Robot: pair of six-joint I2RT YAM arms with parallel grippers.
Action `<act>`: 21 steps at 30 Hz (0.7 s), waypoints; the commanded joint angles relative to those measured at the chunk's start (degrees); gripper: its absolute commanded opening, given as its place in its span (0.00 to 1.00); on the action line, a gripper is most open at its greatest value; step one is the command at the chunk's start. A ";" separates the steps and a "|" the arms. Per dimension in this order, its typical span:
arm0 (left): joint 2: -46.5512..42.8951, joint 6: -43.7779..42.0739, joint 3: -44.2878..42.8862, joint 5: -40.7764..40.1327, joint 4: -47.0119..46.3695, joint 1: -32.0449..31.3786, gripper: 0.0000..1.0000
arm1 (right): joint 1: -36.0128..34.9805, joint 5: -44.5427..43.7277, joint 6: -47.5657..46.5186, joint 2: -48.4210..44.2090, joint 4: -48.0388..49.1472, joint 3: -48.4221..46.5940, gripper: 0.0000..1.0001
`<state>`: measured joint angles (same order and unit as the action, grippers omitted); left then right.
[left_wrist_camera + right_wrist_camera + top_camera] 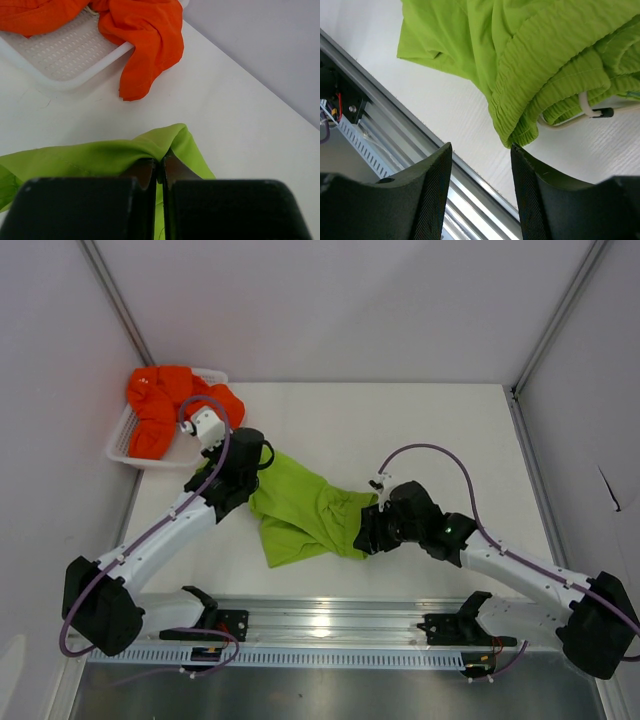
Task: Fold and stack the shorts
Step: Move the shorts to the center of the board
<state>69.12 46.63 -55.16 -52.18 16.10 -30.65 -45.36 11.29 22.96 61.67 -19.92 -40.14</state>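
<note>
Pinching a raised fold of the green shorts [300, 510] at their far-left end with the left gripper [161, 167] clamped tight; holding the right gripper [481, 150] part open and empty at the waistband [545, 85]. Lying mid-table, long axis far-left to near-right, waistband rightward. Heaped in the white basket [118, 452] far left, orange shorts [160, 405] spilling over its rim.

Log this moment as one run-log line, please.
left gripper: shut on green shorts | right gripper: open, at their waistband | orange shorts: in basket, draped over rim
</note>
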 commanded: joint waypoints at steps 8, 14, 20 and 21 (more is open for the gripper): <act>-5.57 0.57 1.10 -0.20 -0.10 0.59 0.00 | -1.22 -0.65 0.42 6.69 7.44 2.00 0.52; -7.07 0.04 1.45 -0.11 -0.10 1.12 0.00 | -1.57 -3.37 0.51 10.31 9.28 2.43 0.52; -7.34 -0.05 1.63 0.33 -0.10 1.47 0.00 | -2.27 -1.89 1.38 12.24 14.55 5.16 0.50; -7.42 0.12 1.72 0.41 -0.01 1.47 0.00 | -2.62 -1.80 1.91 13.03 15.43 5.51 0.50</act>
<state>63.16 46.96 -54.08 -51.83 16.99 -29.80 -47.03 9.43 23.88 73.28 -9.63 -35.75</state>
